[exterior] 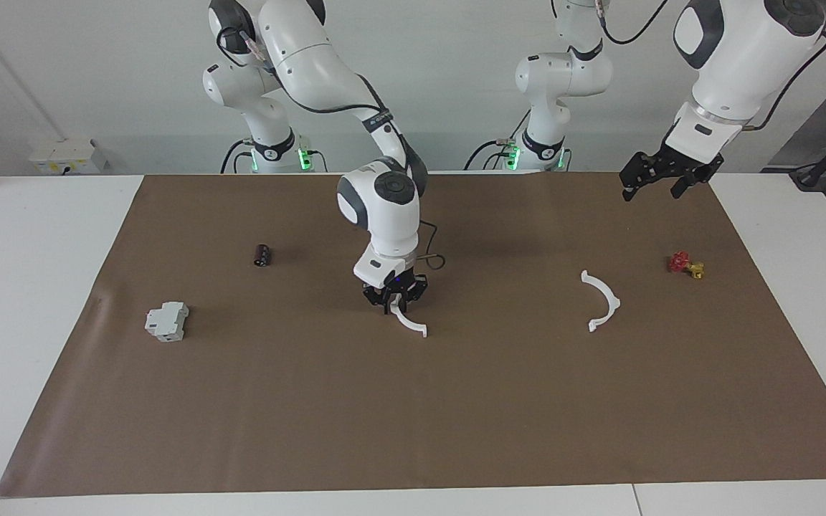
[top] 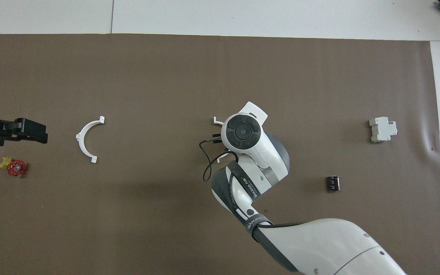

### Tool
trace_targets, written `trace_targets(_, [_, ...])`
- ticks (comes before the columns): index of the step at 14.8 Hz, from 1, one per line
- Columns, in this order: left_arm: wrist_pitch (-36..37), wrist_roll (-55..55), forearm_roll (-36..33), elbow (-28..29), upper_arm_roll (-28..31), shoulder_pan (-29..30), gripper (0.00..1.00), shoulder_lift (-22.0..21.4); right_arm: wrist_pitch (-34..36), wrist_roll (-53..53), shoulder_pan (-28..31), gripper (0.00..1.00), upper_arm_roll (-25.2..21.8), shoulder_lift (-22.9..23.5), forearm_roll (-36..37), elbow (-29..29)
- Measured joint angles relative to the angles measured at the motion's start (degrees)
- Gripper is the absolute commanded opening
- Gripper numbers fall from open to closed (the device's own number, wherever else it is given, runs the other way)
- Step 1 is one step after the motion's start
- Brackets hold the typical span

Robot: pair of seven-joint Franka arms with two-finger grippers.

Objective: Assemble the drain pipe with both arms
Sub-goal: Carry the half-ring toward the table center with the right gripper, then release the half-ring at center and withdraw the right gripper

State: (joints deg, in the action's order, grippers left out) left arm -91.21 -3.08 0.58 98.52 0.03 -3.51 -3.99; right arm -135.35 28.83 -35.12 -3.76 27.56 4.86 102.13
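White arc mostly under right arm

The right gripper is low at the middle of the brown mat, opening around one white half-ring. The second half-ring lies toward the left arm's end. The left gripper hangs open, high over the mat's side edge.

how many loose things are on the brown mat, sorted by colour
white half-ring arcs: 2
grey-white block: 1
black cylinder: 1
red-and-yellow valve: 1
total: 5
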Motion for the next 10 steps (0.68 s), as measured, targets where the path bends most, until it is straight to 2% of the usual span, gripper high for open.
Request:
trace_targets(2, [-0.01, 0.00, 0.00, 0.02, 0.00, 0.00, 1.00, 0.00, 1.67, 0.44, 0.12, 1.00, -0.10, -1.03, -0.89, -0.92])
trace_targets(5, [-0.28, 0.00, 0.00, 0.35, 0.10, 0.02, 1.00, 0.00, 5.92, 0.71, 2.20, 1.00, -0.83, -5.90, -3.05, -2.23])
trace_targets(10, [-6.50, -1.19, 0.00, 5.35, 1.97, 0.15, 1.00, -0.03, 12.56, -2.58, 12.63, 1.00, -1.22, -14.37, -3.36, -2.34])
